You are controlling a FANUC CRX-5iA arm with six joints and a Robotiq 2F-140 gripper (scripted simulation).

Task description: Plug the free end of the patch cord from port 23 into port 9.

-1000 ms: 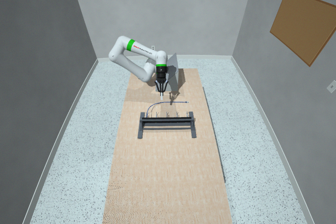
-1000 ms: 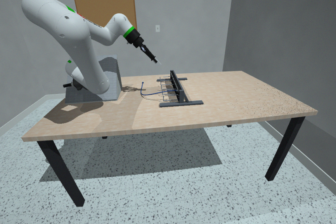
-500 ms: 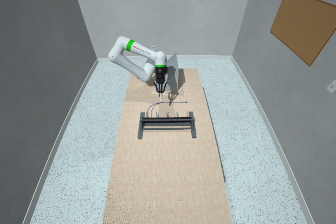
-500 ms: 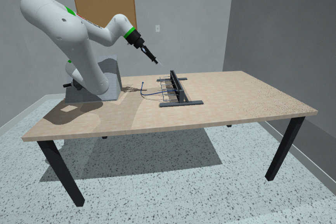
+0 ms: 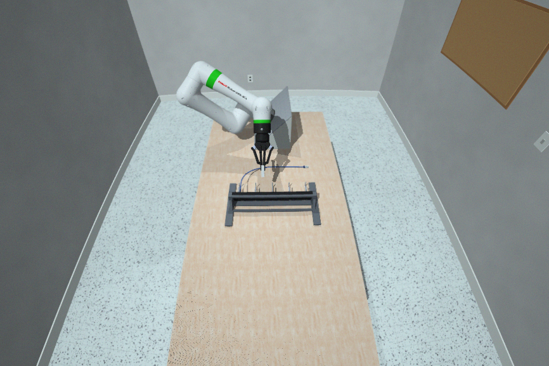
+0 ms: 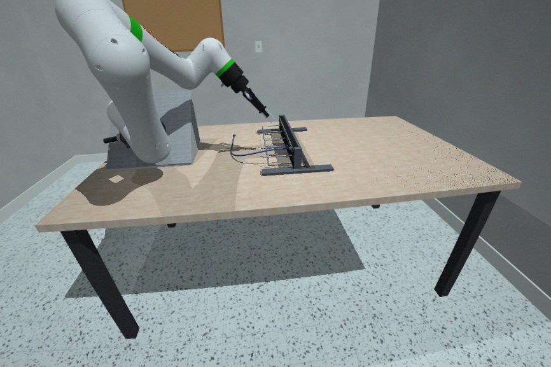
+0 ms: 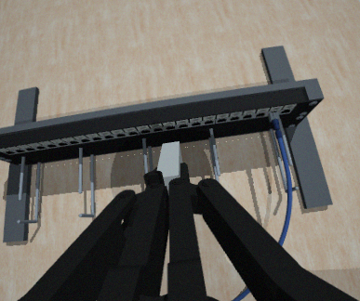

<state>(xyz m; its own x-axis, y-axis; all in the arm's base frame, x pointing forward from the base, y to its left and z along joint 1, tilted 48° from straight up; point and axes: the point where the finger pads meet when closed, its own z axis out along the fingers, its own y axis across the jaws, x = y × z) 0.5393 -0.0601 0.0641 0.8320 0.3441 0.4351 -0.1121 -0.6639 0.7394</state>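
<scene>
The dark rack (image 5: pixel 272 194) (image 6: pixel 289 135) (image 7: pixel 165 113) stands across the wooden table (image 5: pixel 265 286) (image 6: pixel 355 162). Its port row faces the arm. The blue patch cord (image 5: pixel 248 173) (image 6: pixel 249 153) (image 7: pixel 287 186) leaves the second port from one end and curves over the table. Its free end (image 5: pixel 305 167) (image 6: pixel 233 135) lies loose on the table, apart from the fingers. My gripper (image 5: pixel 263 170) (image 6: pixel 268 115) (image 7: pixel 173 155) is shut, with only its pale tip pads pressed together. It hovers tilted over the port side of the rack, near the row's middle. Port 9 (image 7: pixel 104 134) lies left of the tip in the wrist view.
Several thin metal bars (image 7: pixel 86 186) (image 6: pixel 271 149) stick out from the rack's port side towards the arm. The arm's grey pedestal (image 6: pixel 177 131) (image 5: pixel 281 117) stands at the table's near end behind the cord.
</scene>
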